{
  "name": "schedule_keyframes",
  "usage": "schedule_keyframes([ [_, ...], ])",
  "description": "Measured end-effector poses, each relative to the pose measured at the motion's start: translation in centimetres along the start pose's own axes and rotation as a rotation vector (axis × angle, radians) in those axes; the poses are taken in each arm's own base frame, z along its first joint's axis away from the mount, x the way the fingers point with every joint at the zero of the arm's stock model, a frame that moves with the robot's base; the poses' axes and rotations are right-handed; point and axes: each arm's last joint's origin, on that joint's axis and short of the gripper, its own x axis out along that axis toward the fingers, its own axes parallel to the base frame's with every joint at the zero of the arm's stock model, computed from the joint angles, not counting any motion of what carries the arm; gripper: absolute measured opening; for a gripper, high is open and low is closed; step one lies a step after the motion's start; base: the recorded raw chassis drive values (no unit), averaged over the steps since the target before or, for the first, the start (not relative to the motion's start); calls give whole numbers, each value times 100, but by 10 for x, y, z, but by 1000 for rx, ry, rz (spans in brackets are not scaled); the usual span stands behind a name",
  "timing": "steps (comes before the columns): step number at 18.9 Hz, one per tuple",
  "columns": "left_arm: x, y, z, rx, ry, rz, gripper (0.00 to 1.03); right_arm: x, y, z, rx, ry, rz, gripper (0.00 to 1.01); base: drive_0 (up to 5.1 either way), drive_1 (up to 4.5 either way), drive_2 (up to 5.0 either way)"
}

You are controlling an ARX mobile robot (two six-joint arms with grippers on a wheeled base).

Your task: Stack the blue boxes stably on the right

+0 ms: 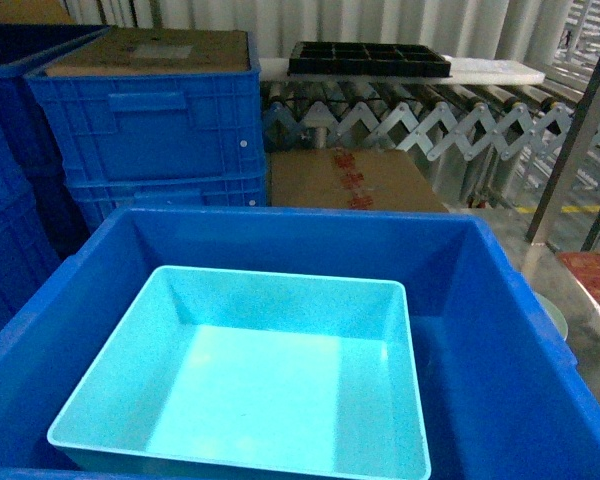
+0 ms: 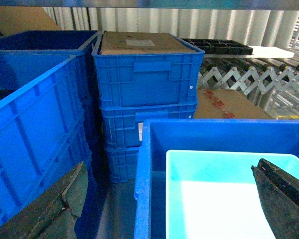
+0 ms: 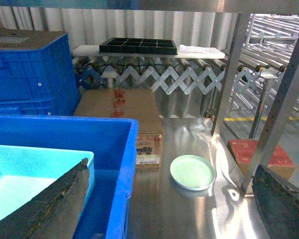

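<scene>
Turquoise tub [image 1: 280, 380] seen lying upright and empty inside large dark-blue crate [image 1: 500, 330], toward that crate's near-left part; open gap along the crate's right inner wall, narrower gap at the far wall. No second turquoise tub visible.

Left gripper [image 2: 164, 204] hovered above the crate's left wall, fingers [image 2: 281, 199] spread wide apart, released, nothing between them; one finger over the tub's left side, the other outside the crate to the left.

Right gripper [image 3: 169, 204] likewise spread and holding nothing, one finger above the tub's right rim, the other off over the steel table [image 3: 189, 209].

Beyond crate: cardboard box [image 1: 355, 180] touching the far wall, stacked ribbed blue crates [image 1: 150, 120] far left, topmost covered by cardboard. Black divided tray [image 1: 368, 58] on roller conveyor [image 1: 450, 115] at far side. Pale green dish [image 3: 192, 172] on table right of crate, near red box [image 3: 259, 154].
</scene>
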Motion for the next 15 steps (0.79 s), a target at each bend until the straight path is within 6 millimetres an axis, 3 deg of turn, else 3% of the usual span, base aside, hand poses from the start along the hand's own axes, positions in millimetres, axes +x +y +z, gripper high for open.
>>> schedule_keyframes([
  [15,0,0,0,0,0,0,98,0,0,0,0,0,0,98,0,0,0],
])
